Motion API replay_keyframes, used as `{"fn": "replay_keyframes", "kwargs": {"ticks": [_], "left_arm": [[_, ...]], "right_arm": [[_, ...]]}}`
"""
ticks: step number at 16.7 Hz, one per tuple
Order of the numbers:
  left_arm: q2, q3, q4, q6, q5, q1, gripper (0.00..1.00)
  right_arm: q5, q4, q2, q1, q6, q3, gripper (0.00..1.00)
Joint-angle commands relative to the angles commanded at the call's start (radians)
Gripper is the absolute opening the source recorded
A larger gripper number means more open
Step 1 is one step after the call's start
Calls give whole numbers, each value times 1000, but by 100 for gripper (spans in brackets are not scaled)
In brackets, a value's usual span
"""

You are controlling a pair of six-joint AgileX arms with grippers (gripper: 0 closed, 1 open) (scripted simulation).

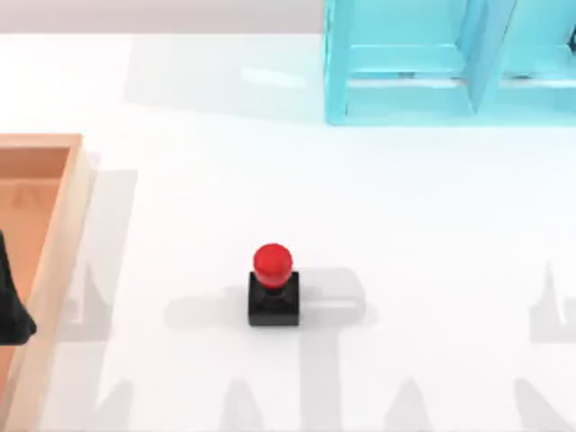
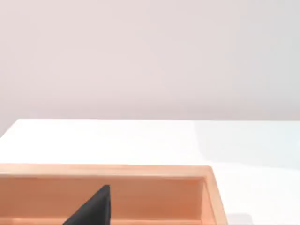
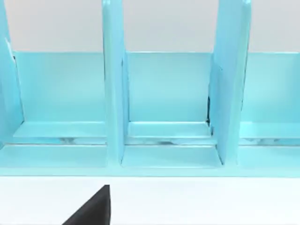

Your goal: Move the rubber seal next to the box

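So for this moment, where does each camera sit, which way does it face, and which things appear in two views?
Top view: above the table, looking down on the seal, box and shelf; a dark arm part at the left edge.
Left wrist: on the left arm, facing the box; a black hand tip.
Right wrist: on the right arm, facing the shelf; a black hand tip.
Shared: the box and shelf each appear in the top view and one wrist view.

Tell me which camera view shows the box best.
The top view places it best: the box sits at the table's left edge, well apart from the rubber seal. The left wrist view shows its far wall and inside up close, with a corner. The right wrist view faces the cyan shelf frame.
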Motion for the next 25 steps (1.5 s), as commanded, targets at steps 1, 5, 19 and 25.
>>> {"fn": "replay_keyframes", "kwargs": {"ticks": [1,5,19,25], "left_arm": [[0,0,0,0,0,0,100],[59,56,-58,-26,-2,-17,100],[1178,1095,-889,-441,-16,-396,100],[1737,1580,-1223,-606,-9,-594,100]], "right_arm": [[0,0,0,0,0,0,100],[0,0,0,0,0,0,100],[0,0,0,0,0,0,100],[0,0,0,0,0,0,100]]}}
